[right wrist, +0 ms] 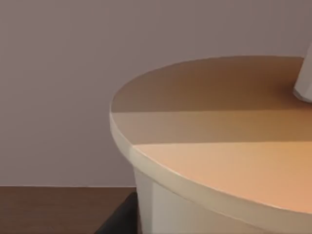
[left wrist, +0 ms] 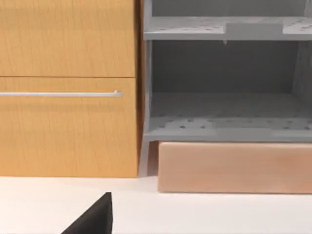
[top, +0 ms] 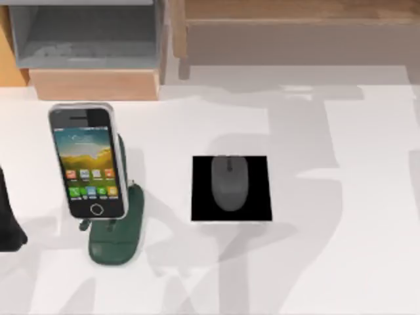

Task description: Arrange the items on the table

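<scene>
The smartphone [top: 88, 161] with its colourful screen leans upright on a dark green stand [top: 118, 231] at the table's [top: 341, 249] left. The dark grey mouse [top: 229, 182] lies on a black square mat [top: 200, 211] at the middle. In the right wrist view a round side table with a wooden top stands close, part of a white object on it at the right edge, with a wall and floor behind it. One dark finger [right wrist: 122, 218] of my right gripper shows at the bottom, touching nothing. My left gripper [top: 8, 223] hangs at the table's left edge.
A wooden shelf unit [top: 92, 39] with a grey open compartment stands along the back left, and a wooden drawer front with a metal bar handle [left wrist: 58, 93] sits beside the compartment. A pale wooden base block [left wrist: 234, 165] lies under the shelf.
</scene>
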Tool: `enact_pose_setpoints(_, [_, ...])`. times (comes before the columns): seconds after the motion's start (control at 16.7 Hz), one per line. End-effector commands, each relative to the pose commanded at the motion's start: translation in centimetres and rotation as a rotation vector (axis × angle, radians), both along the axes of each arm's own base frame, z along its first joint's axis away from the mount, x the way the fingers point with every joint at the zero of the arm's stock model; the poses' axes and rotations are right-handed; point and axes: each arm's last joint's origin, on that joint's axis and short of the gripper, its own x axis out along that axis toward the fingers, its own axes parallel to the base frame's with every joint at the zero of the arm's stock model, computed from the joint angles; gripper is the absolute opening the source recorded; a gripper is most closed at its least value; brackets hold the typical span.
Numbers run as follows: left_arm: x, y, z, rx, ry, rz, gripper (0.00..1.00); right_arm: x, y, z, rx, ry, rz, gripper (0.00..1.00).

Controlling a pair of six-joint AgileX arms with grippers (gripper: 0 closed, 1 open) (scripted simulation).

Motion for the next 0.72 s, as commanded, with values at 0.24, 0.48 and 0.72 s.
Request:
enact_pose_setpoints(0.24, [0.00,0.00,0.00,0.000,0.000,0.000,1.00,0.00,0.00,0.00,0.000,0.000,0.000,0.30])
enact_pose_setpoints(0.48, [0.00,0.00,0.00,0.000,0.000,0.000,1.00,0.00,0.00,0.00,0.000,0.000,0.000,0.60])
enact_pose_setpoints(0.72, [0.00,0.00,0.00,0.000,0.000,0.000,1.00,0.00,0.00,0.00,0.000,0.000,0.000,0.90])
